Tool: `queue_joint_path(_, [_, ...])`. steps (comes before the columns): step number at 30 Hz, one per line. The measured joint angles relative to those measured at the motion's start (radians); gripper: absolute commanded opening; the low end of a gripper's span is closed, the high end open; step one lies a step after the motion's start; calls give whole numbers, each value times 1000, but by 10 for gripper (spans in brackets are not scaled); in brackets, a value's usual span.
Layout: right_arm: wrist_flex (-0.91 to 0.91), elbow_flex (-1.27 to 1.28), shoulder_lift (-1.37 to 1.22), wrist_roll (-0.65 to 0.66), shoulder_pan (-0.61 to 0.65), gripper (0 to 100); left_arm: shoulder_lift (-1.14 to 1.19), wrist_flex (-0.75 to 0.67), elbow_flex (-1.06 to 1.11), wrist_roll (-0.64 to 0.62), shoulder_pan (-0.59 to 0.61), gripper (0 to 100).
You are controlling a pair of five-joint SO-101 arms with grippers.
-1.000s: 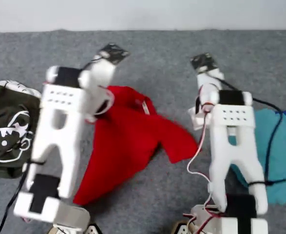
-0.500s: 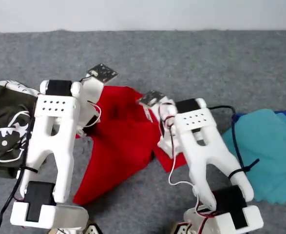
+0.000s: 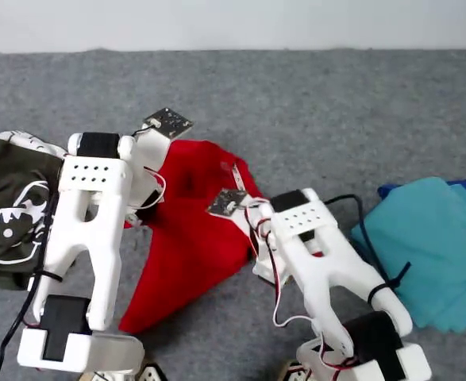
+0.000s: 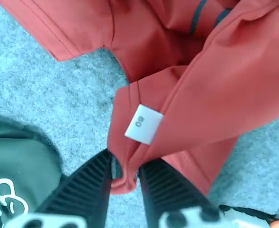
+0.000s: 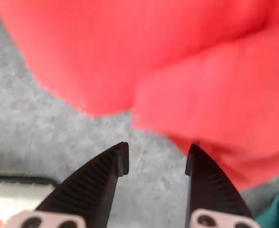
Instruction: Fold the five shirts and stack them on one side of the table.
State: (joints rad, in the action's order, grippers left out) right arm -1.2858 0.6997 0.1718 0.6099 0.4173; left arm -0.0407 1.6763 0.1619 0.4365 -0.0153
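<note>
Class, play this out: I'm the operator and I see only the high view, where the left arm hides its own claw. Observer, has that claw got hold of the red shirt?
Observer: Yes. The left wrist view shows the left claw shut on a folded edge of the red shirt.
Operator: Which part of the edge?
Observer: A seamed fold bearing a small white tag, which sits just beyond the claw.
Operator: And the right claw?
Observer: The right claw is open. Bare table shows in its gap and the shirt's edge lies just ahead of it, so it grips nothing.
</note>
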Motion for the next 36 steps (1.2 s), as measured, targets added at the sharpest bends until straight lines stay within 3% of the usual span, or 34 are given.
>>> queue_joint_path(11, [258,11,-170,-81,49,195,0,0,0,0,-2,14])
queue_joint_path(15, [284,-14,-222,-92,49,11,0,0,0,0,-2,14])
queue_joint_path(23, [299,-38,-227,-83,11,9,0,0,0,0,0,14])
queue_joint_path(30, [173,-118,-172,-66,-23,10,-11,0,0,0,0,14])
queue_joint_path(36, [-17,-307,97,-64,-124,10,-95,31,-84,-35,-2,14])
